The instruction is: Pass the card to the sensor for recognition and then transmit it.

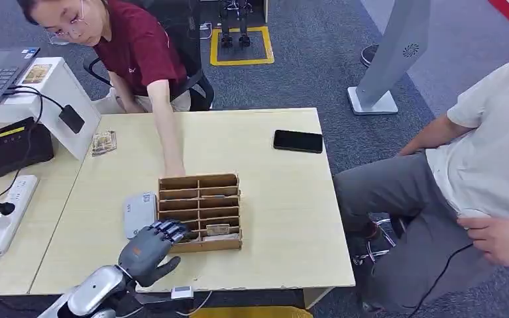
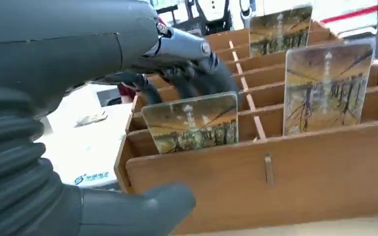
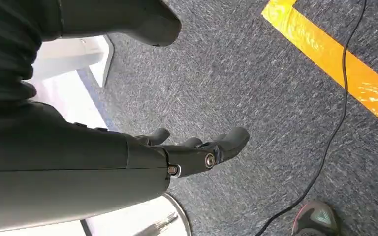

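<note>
Left wrist view shows the left hand (image 2: 142, 64) with fingers (image 2: 197, 81) over the card (image 2: 192, 123) in the wooden rack's (image 2: 295, 172) nearest slot, thumb apart, nothing gripped; pinching and lifting it comes next. Right hand (image 3: 197, 150) hangs slack.

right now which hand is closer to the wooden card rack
Left. The left hand is at the near left corner of the card rack, its fingers over a card there. The right hand hangs open above the carpet.
</note>
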